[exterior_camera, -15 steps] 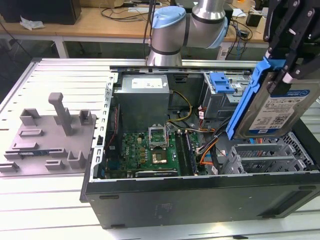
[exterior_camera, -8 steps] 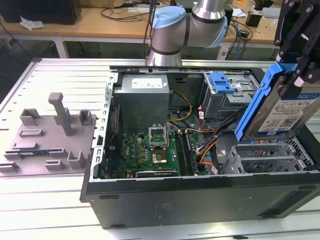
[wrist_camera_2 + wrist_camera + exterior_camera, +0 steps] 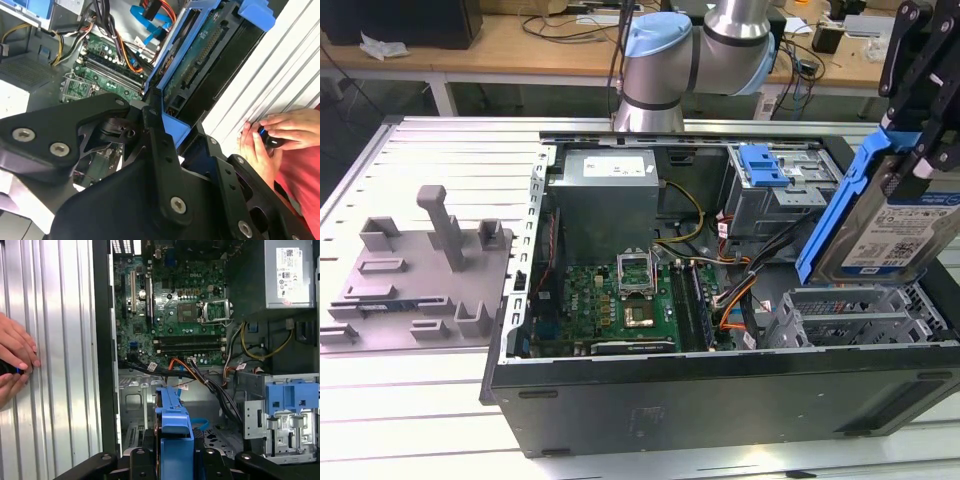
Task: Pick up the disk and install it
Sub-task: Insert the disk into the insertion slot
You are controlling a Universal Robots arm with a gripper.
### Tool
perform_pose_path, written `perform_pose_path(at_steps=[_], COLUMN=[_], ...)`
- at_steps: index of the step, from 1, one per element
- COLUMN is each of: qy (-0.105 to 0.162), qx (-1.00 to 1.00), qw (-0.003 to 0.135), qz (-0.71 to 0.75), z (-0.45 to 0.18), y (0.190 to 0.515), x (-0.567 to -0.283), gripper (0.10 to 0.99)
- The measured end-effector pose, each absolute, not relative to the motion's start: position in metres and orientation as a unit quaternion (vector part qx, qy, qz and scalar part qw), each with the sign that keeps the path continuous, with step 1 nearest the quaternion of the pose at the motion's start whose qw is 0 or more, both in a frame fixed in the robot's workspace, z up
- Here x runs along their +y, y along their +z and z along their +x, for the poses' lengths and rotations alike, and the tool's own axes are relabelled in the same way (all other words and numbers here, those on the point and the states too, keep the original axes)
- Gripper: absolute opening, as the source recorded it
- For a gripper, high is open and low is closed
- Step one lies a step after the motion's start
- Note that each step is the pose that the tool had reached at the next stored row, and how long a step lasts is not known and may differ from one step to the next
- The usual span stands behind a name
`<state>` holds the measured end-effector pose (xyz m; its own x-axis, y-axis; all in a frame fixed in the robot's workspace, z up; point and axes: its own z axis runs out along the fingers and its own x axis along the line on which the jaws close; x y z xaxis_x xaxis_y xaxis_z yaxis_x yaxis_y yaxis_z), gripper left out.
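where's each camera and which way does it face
Exterior view: off the arm, looking down into the open black computer case; shows the silver arm, jaws shut on the grey disk in its blue frame.
First wrist view: on the wrist, facing the green motherboard over the disk; jaws show.
Second wrist view: on the wrist, facing along the disk; jaws show.
Both wrist views share a person's hand.

At two o'clock of the open black computer case [image 3: 720, 400], the black linkage gripper [image 3: 918, 145] is running off the exterior view's edge. In the first wrist view its links are covering one end of the silver-grey, blue-railed rectangular disk [image 3: 175, 425], and the edge is cropping a person's hand [image 3: 14, 365].
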<state>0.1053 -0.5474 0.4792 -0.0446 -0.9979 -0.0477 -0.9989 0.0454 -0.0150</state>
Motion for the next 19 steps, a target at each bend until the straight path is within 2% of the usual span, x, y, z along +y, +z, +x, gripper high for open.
perform_pose_path(at_steps=[19], qy=[0.009], qx=[0.719], qw=[0.019], qz=[-0.695], z=[0.1064], y=[0.4738], x=[-0.5476], gripper=[0.369])
